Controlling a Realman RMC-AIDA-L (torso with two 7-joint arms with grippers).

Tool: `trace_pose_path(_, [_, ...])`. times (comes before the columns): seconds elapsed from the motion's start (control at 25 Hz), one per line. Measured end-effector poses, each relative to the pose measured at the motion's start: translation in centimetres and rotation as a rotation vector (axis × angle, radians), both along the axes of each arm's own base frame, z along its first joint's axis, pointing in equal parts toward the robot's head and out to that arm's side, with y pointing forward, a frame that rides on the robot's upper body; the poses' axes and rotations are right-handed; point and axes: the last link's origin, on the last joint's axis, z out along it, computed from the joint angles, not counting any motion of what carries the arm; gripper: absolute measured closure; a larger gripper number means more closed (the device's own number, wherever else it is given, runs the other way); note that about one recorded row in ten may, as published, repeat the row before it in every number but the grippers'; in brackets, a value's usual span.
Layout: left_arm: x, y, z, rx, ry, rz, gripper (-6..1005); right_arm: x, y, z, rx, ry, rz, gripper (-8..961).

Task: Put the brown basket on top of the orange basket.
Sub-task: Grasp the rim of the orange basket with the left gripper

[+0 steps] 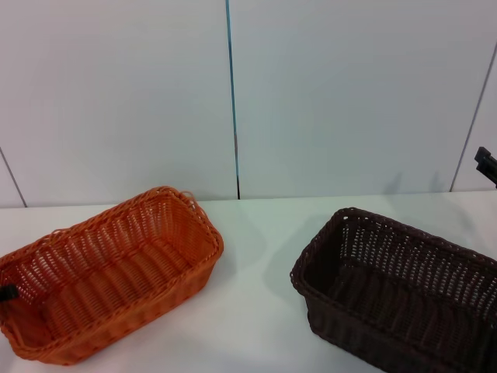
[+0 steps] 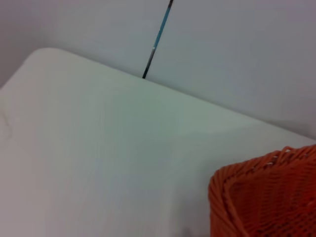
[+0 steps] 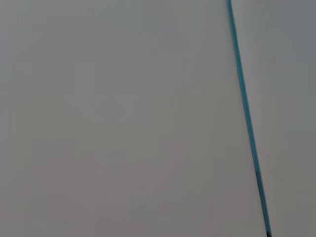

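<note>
A white table stands against a pale panelled wall, whose panels meet at a thin dark-blue seam running straight down to the table's back edge. On the robot's left sits the orange basket, rectangular and woven, angled so one corner points toward the wall; well apart from it, on the right, the brown basket rests on the tabletop, partly cut off by the frame. A small dark part of the left gripper shows at the orange basket's near-left rim, and a dark part of the right gripper juts in at the far right edge, above the brown basket.

No readable text, label, brand, number or sign anywhere, neither on either woven basket nor on the wall panels.
</note>
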Motion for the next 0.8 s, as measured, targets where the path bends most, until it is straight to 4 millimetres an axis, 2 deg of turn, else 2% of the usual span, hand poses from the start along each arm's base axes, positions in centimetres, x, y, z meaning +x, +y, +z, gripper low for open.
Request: trace_pose_path(0.8, [0.5, 0.7, -2.6, -0.028, -0.007, 0.009, 101, 0.1, 0.1, 0.0, 0.001, -0.005, -0.012, 192])
